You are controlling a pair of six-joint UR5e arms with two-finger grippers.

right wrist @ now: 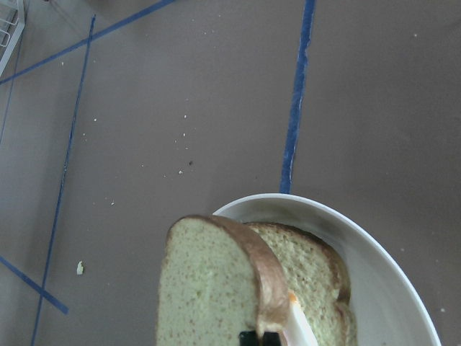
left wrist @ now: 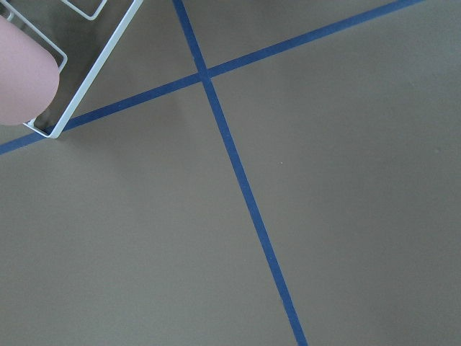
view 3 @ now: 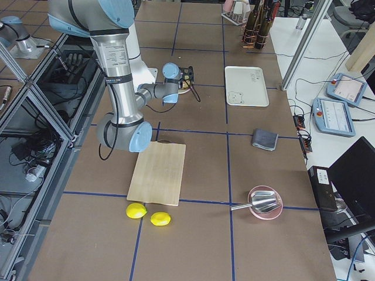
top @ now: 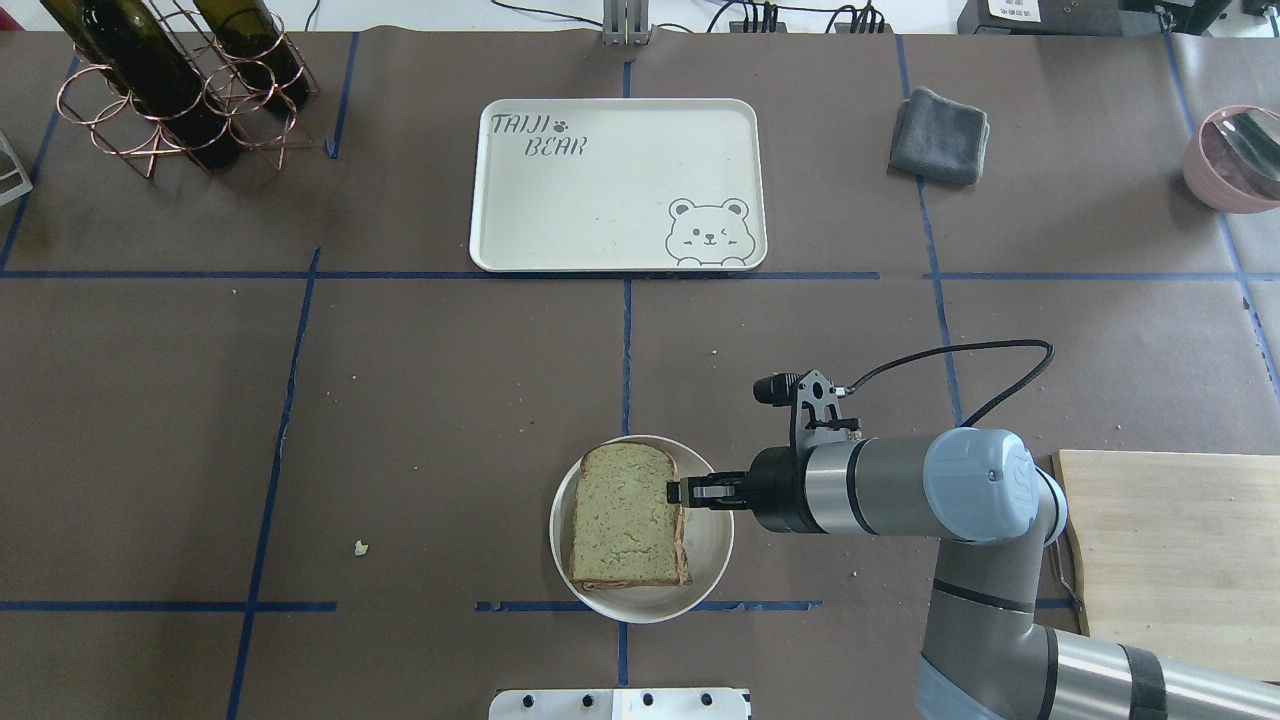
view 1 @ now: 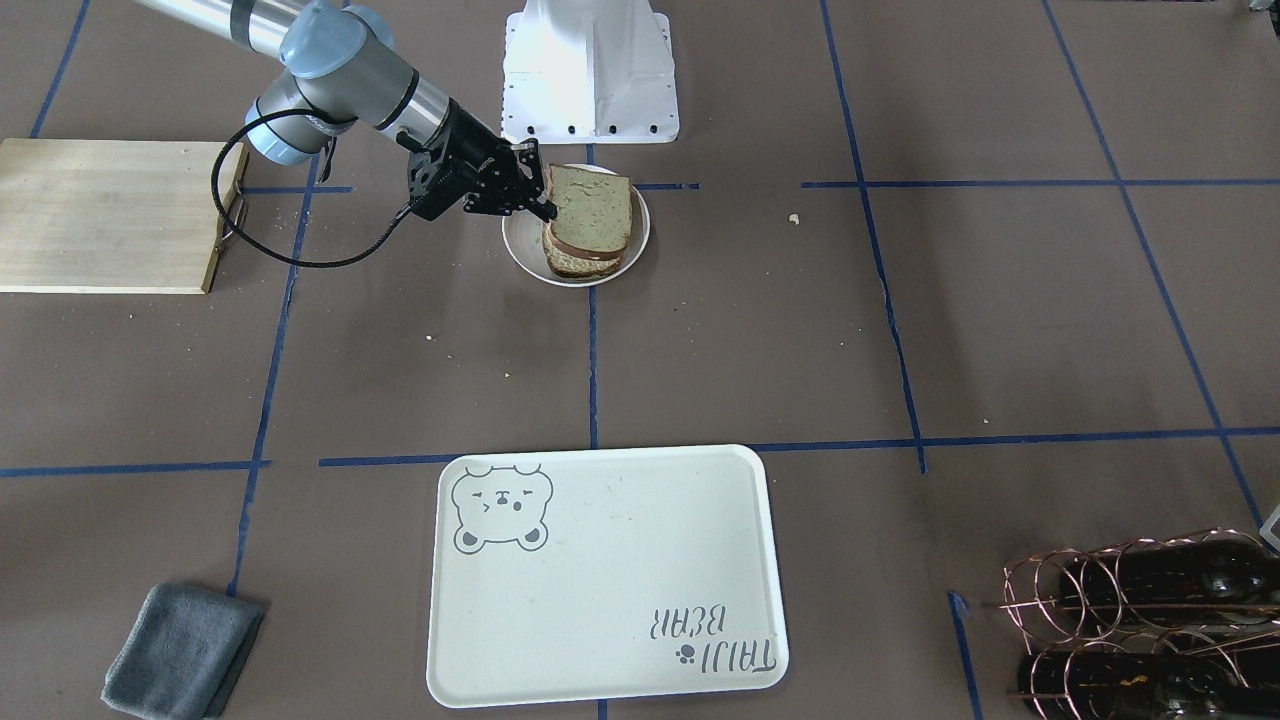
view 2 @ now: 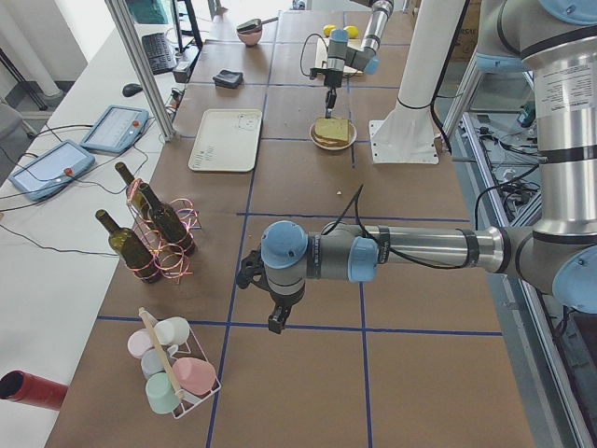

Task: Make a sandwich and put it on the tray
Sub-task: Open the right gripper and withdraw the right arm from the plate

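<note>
The sandwich [view 1: 590, 215] sits on a small round white plate [view 1: 520, 250] near the robot's base. It is two slices of bread with dark crust. My right gripper [view 1: 548, 210] is shut on the edge of the top slice [top: 625, 515], which stands tilted up over the lower slice. In the right wrist view the top slice [right wrist: 209, 288] is close, with a strip of white egg [right wrist: 299, 324] beside its crust. The tray [view 1: 600, 580] lies bare at the table's far side. My left gripper [view 2: 273, 322] hangs far off over bare table; I cannot tell whether it is open.
A wooden cutting board [top: 1170, 550] lies beside the right arm. A grey cloth [top: 938, 135] and a pink bowl [top: 1235, 160] are at the far right. A copper rack with wine bottles [top: 170, 90] stands at the far left. Crumbs dot the table.
</note>
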